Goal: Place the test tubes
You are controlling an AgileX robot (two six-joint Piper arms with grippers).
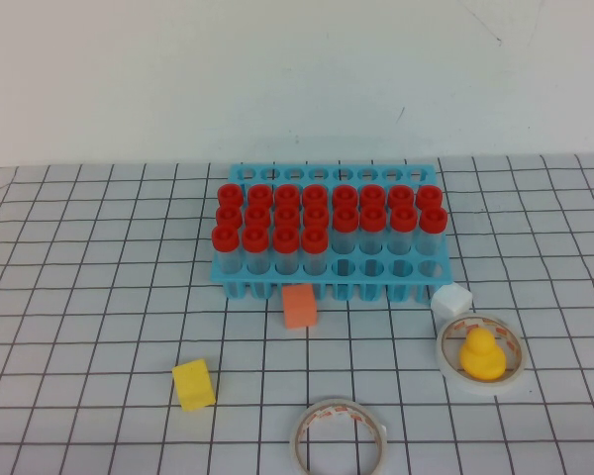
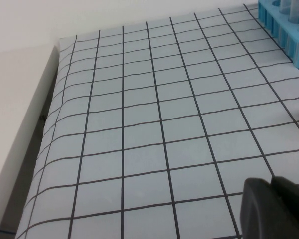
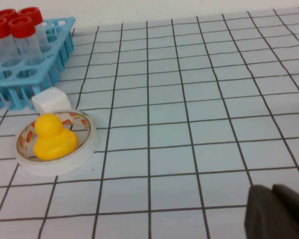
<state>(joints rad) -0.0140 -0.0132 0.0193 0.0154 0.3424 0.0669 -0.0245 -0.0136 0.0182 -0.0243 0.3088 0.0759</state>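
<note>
Entry: test tubes (image 1: 316, 215), red-capped, stood in the blue rack (image 1: 396, 279) at centre frame of the high view; front-right holes were vacant. Left pincer (image 2: 271, 199) and right pincer (image 3: 273, 204) were closed, empty, over the tabletop (image 1: 99, 297) (no loose tube seen). Advised: insert vertically.

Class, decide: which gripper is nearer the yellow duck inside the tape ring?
Right. The shut right gripper faces the yellow duck across bare grid; the shut left gripper hovers toward the table's left edge, with the rack's corner, not the duck, in its view.
</note>
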